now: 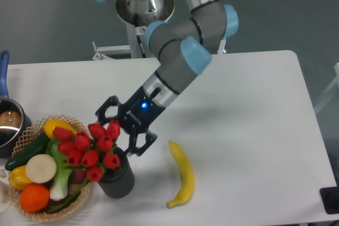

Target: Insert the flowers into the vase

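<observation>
camera: looking down from high in front | facing the table point(254, 104) | arm base sitting at frame top | mid-range

The grey UR5e arm with light-blue joint caps point(183, 51) reaches from its base at the desk's far edge down and forward toward the near-left corner; its black gripper body carries a lit blue light; the black two-finger gripper point(117, 127) points down-left, its fingers point(106, 110) spread apart.

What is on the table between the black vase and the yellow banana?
Nothing. In the camera view, the stretch of white table between the vase and the banana is bare, with only a bit of shadow beside the vase.
</observation>
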Robot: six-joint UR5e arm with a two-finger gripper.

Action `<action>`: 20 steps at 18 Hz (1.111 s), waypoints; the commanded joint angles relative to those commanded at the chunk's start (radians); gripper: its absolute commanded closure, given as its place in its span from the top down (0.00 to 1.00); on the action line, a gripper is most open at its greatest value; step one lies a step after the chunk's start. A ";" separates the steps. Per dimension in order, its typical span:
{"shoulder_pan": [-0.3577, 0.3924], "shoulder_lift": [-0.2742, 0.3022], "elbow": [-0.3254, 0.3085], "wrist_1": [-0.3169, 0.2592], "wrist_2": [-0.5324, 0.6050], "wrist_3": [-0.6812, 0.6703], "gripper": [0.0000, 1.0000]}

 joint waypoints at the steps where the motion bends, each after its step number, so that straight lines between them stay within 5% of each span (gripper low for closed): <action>1: 0.011 0.006 -0.006 0.000 0.002 0.002 1.00; 10: 0.169 0.057 -0.054 0.000 0.050 0.037 1.00; 14: 0.207 0.025 0.034 -0.002 0.303 0.109 1.00; 20: 0.219 -0.059 0.053 -0.003 0.782 0.276 1.00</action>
